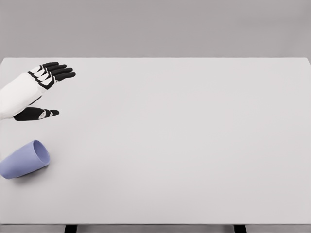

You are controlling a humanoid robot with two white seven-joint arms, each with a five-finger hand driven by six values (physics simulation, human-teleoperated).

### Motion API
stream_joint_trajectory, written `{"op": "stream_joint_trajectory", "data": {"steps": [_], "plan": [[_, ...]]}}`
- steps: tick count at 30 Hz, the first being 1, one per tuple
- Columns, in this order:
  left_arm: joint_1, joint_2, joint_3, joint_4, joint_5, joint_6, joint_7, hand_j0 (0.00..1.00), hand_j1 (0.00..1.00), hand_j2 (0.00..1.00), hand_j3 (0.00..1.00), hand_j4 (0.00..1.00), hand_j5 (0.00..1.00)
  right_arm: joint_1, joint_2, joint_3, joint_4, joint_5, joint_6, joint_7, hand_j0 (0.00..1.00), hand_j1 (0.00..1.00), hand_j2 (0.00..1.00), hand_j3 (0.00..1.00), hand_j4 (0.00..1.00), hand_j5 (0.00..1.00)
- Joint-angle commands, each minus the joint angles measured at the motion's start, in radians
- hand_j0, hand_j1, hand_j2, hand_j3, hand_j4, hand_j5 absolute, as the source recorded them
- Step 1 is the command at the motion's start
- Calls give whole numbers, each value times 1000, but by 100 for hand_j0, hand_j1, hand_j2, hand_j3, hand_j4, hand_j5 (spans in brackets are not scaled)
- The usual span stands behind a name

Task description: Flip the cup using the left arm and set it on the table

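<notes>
The left hand (pixel 41 92) comes in from the left edge of the head view and hovers over the far left part of the white surface (pixel 184 141). Its back is white and its fingers (pixel 57 72) are black. The fingers are spread out and point to the right. The thumb (pixel 39 114) sticks out lower down, apart from the fingers, so there is a wide gap between them. The hand holds nothing.

The cup (pixel 24 160) is pale blue-purple. It lies on its side on the surface, below the hand and a little to the hand's left, close to the near left corner. It is near the hand but not touching it. Its open mouth faces right and a bit up toward the hand. Its closed bottom points toward the left edge of the picture, and part of it is cut off there. A soft shadow sits under the cup.

Nothing sits between the hand and the cup, only bare white surface. To the right of the hand the surface stretches far and flat. Behind the surface is a plain grey wall (pixel 155 26). At the bottom edge two dark legs (pixel 71 228) of the surface peek out.
</notes>
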Motion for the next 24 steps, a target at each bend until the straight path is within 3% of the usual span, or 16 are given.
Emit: {"op": "stream_joint_trajectory", "data": {"steps": [1,13,16,18,21,22,24], "plan": [[0,0,0,-1,6,0,1,100,100,100,100,100,100,-2,0,-6,-5,-8,-2,0,100,100,100,100,100,100],[-8,20,14,6,-14,0,7,100,100,100,100,100,100,5,0,0,5,-3,1,0,100,100,100,100,100,100],[-17,37,37,12,-28,0,-27,100,100,100,100,100,100,5,0,0,5,-3,1,0,100,100,100,100,100,100],[-14,68,100,10,14,0,-166,100,100,100,100,100,100,5,0,0,5,-3,3,0,100,100,100,100,100,100],[-5,72,101,-4,267,0,-554,100,100,100,100,100,100,5,0,0,5,-3,3,0,100,100,100,100,100,100],[-8,86,101,-8,304,0,-606,100,100,100,100,100,100,5,0,0,5,-3,3,0,100,100,100,100,100,100],[-15,149,78,-33,380,0,-606,100,100,100,100,100,100,5,0,0,5,-3,3,0,100,100,100,100,100,100]]}}
